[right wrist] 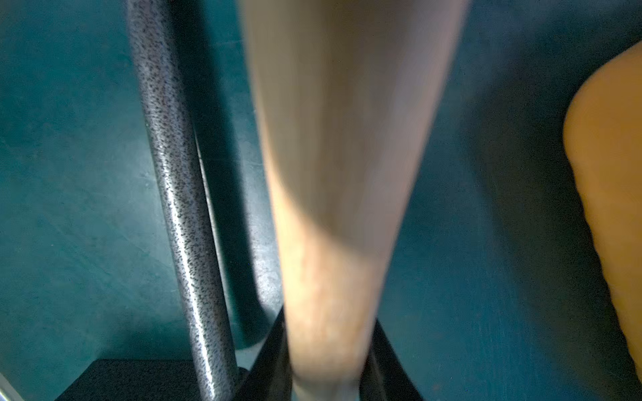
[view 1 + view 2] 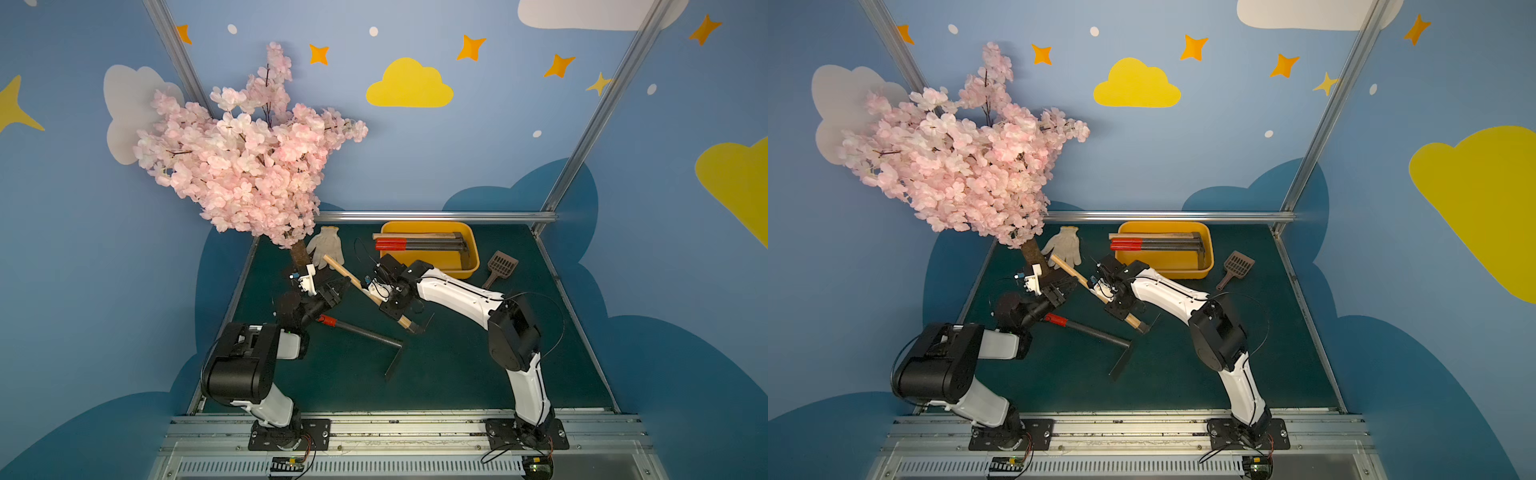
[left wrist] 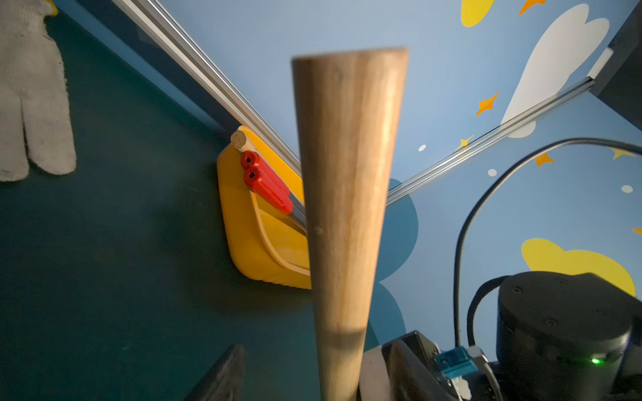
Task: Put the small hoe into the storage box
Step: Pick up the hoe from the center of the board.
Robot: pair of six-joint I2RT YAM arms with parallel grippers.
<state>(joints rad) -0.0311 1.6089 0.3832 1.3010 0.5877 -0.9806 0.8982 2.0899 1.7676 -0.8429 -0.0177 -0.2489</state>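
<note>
Hoe: the hoe is outside the box. It slants across mid-table from its free handle end at 10 o'clock to its dark head at 4 o'clock.
Right jaws: the right gripper is clenched on the hoe's pale, smooth, tapering wooden handle, nearer the head.
Left jaws: the left gripper is released beside the handle's upper part. In the wrist view one dark finger stands clear of the wood.
Box: a shallow yellow-orange plastic tub with rounded corners, set against the far rail at 1 o'clock. Three hoes lie lengthwise along its far side, their grip ends propped on the 9 o'clock rim. The near strip of its floor is bare.
Table: the matte dark green table has open surface at 5 o'clock, between the hoe's head and the right arm's base.
Steel hoe: the steel hoe, with a speckled grey shaft and red grip, lies flat at 6 o'clock, near the held head.
Edges: a knit glove lies at 11 o'clock beside the pink blossom tree. A brown slotted scoop lies at 2 o'clock, just beside the box.
</note>
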